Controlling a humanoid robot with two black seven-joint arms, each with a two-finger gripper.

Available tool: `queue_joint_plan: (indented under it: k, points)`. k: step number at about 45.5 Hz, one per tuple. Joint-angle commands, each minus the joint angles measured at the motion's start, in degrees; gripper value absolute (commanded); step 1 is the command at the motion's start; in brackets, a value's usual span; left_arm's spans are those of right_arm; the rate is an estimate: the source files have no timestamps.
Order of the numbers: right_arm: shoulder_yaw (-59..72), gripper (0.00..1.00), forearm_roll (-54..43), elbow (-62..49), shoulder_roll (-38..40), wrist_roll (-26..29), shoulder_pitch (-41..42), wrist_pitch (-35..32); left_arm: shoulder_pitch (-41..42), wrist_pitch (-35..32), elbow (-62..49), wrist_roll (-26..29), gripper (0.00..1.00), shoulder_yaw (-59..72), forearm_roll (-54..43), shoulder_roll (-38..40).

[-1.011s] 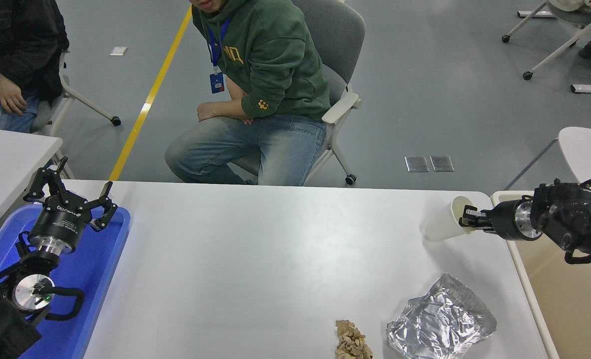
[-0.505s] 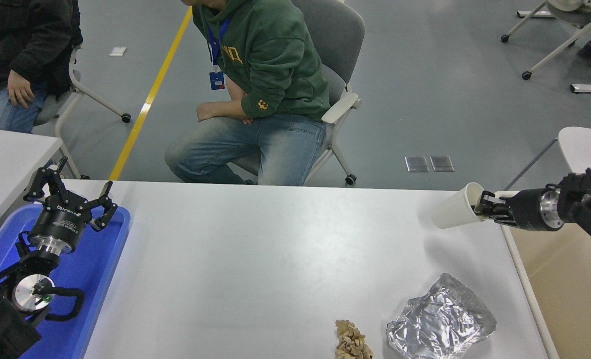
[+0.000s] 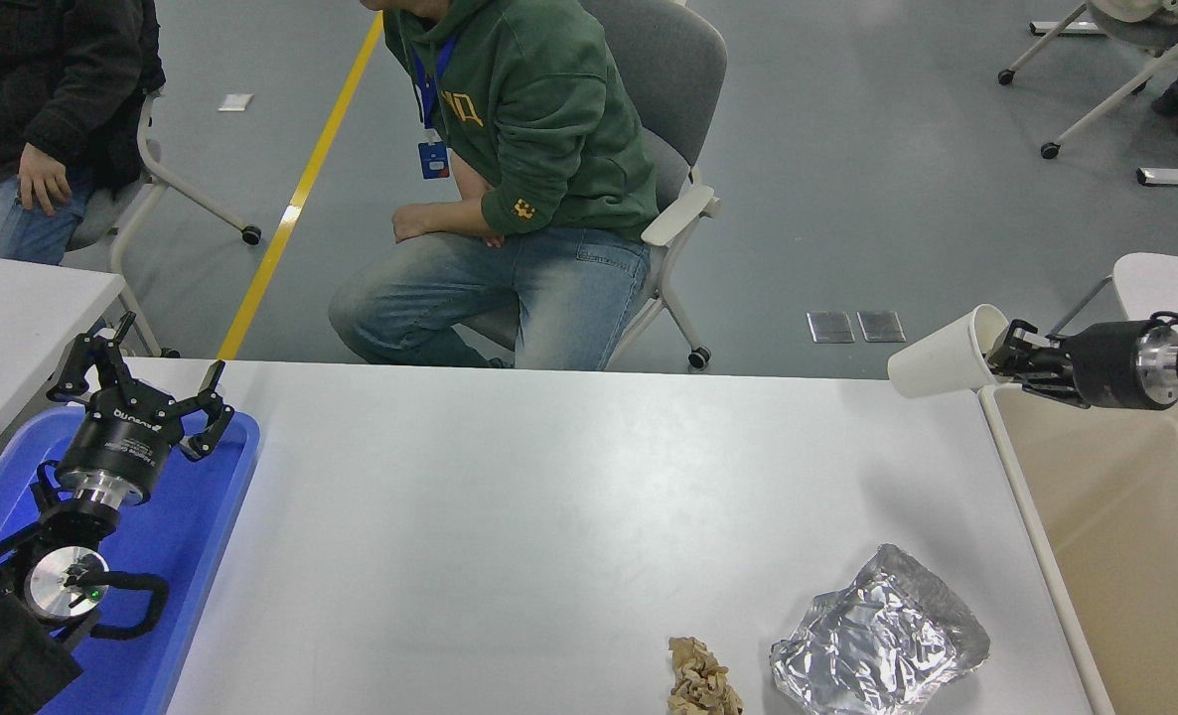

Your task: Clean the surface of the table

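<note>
The white-grey table surface (image 3: 549, 516) fills the middle of the head view. My right gripper (image 3: 1006, 353) is shut on the rim of a white paper cup (image 3: 947, 353), held tilted in the air above the table's far right corner, beside the beige bin (image 3: 1135, 536). On the table near the front edge lie a crumpled silver foil bag (image 3: 877, 636) and a crumpled brown paper wad (image 3: 700, 678). My left gripper (image 3: 142, 382) is parked open over a blue tray (image 3: 177, 556) at the lower left.
A person in a green hoodie (image 3: 529, 109) sits on a chair at the table's far side. Another person (image 3: 33, 99) sits at the top left. A smaller white table (image 3: 13, 308) stands at the left, and part of a white chair (image 3: 1160, 293) at the right.
My right gripper has lifted the white cup higher above the table and carried it up and to the right, toward the bin. The left arm has not moved.
</note>
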State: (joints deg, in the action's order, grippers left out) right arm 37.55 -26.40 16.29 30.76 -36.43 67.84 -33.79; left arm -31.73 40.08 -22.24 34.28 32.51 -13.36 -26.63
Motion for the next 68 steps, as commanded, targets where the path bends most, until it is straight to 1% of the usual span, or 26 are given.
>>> queue_joint_plan:
  k: [1,5,9,22,31,39,46,60,68]
  points:
    - [-1.3,0.0,0.0,1.0,1.2,0.0,0.4,0.0,0.0,0.0,0.0,0.0,1.0,0.0,0.0,0.0]
    - [-2.7,0.0,0.0,2.9,2.5,0.2,0.4,0.2,0.0,0.0,0.0,0.0,1.0,0.0,0.0,0.0]
    - [-4.2,0.0,0.0,7.4,4.7,0.6,1.1,0.7,0.0,0.0,0.0,0.0,1.0,0.0,0.0,0.0]
    - [-4.9,0.0,-0.8,31.0,17.1,2.8,9.4,9.2,0.0,0.0,0.0,0.0,1.0,0.0,0.0,0.0]
    - [-5.8,0.0,-0.8,44.4,25.5,3.5,12.8,12.8,0.0,0.0,0.0,0.0,1.0,0.0,0.0,0.0]
    - [-5.8,0.0,-2.3,55.4,33.0,4.2,16.9,14.0,0.0,0.0,0.0,0.0,1.0,0.0,0.0,0.0]
    - [-6.3,0.0,-5.2,59.6,37.4,4.6,18.7,14.0,0.0,0.0,0.0,0.0,1.0,0.0,0.0,0.0]
    - [-7.7,0.0,-10.0,63.0,43.8,4.6,19.6,13.5,0.0,0.0,0.0,0.0,1.0,0.0,0.0,0.0]
    - [-7.8,0.0,-11.5,63.2,44.3,4.6,19.9,13.2,0.0,0.0,0.0,0.0,1.0,0.0,0.0,0.0]
